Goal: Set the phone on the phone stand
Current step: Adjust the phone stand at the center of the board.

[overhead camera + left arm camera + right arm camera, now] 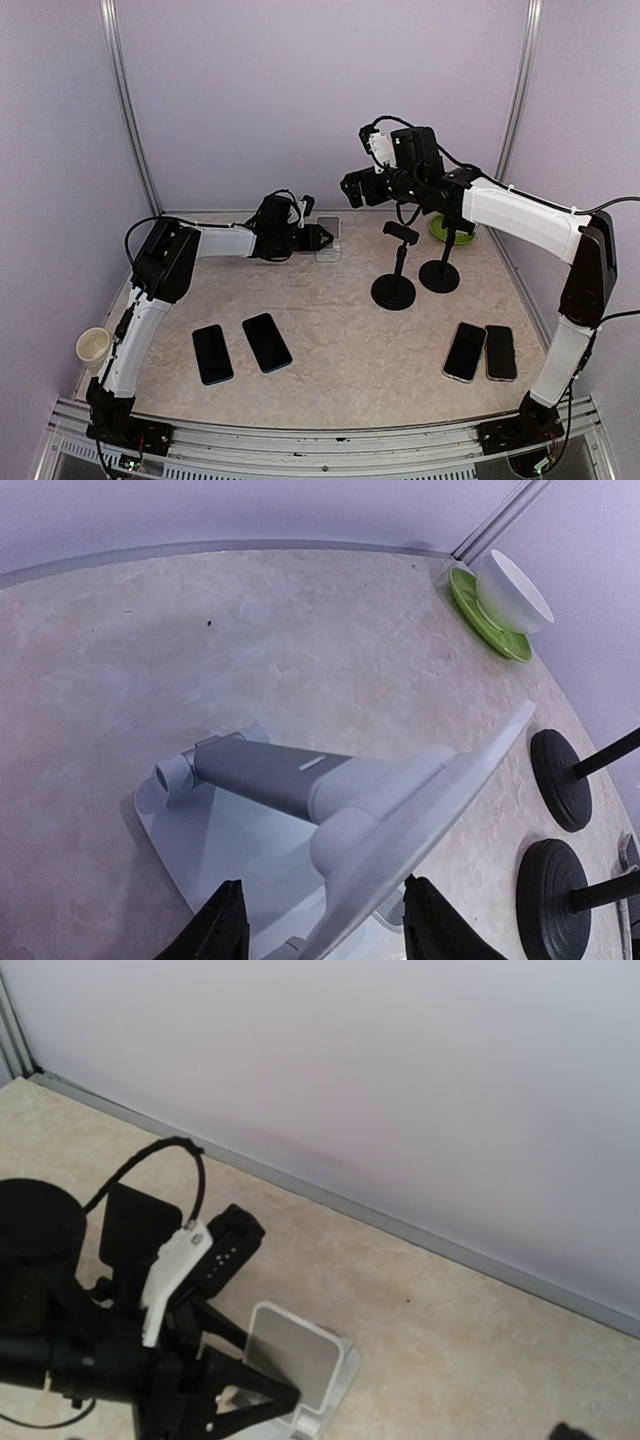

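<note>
Plastic, smooth and white, makes up the phone stand (235, 850): a flat base, a grey hinged arm and a thin tilted plate, set at the far middle of the mottled beige table (350, 340). The left gripper (330, 925) straddles its plate with pointed black fingers about half apart; whether they press on it cannot be told. The left wrist view shows the plate edge-on, while the right wrist view shows its broad face and just one of its own fingertips. From above, the right gripper (352, 188) hangs high, spread wide and empty. Four flat dark phones (267, 342) lie near the front, two left and two right, well apart from the stand. Two black round-based poles (393, 292) rise to its right, with a glossy green plate (480, 615) bearing a white cup (512, 590) beyond.
</note>
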Robot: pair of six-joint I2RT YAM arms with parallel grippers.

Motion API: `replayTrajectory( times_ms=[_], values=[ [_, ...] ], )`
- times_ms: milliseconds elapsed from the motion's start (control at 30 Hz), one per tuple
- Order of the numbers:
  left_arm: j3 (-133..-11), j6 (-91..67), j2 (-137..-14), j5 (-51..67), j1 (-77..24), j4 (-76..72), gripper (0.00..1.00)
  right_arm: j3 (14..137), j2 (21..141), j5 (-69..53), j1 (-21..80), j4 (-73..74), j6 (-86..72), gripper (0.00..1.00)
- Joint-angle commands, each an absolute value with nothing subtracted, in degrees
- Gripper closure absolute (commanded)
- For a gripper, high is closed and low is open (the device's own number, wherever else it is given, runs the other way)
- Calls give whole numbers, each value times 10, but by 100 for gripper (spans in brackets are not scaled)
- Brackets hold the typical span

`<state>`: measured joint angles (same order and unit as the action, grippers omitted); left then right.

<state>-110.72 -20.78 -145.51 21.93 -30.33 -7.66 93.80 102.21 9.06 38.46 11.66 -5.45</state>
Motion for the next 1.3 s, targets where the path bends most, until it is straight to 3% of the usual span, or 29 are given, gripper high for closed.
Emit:
replayTrajectory(
  times_ms=[0,567,833,900,933,967,1267],
  values=[
    [-1132,-222,-1476,202,-305,-89,49,934,1027,88,382,110,-56,0],
    [-1141,-233,-1477,172,-299,-66,48,934,1028,82,382,107,-59,0],
    [-1106,-229,-1458,219,-297,-109,47,935,1027,81,382,108,-61,0],
    [-1094,-232,-1448,214,-298,-111,42,934,1026,82,382,109,-61,0],
    [-1087,-233,-1442,209,-299,-113,19,933,1026,82,382,108,-60,0],
    [-1081,-230,-1435,201,-300,-114,2,933,1026,82,382,108,-60,0],
    [-1075,-214,-1389,124,-319,-81,1,935,1023,79,382,111,-63,0]
  ],
)
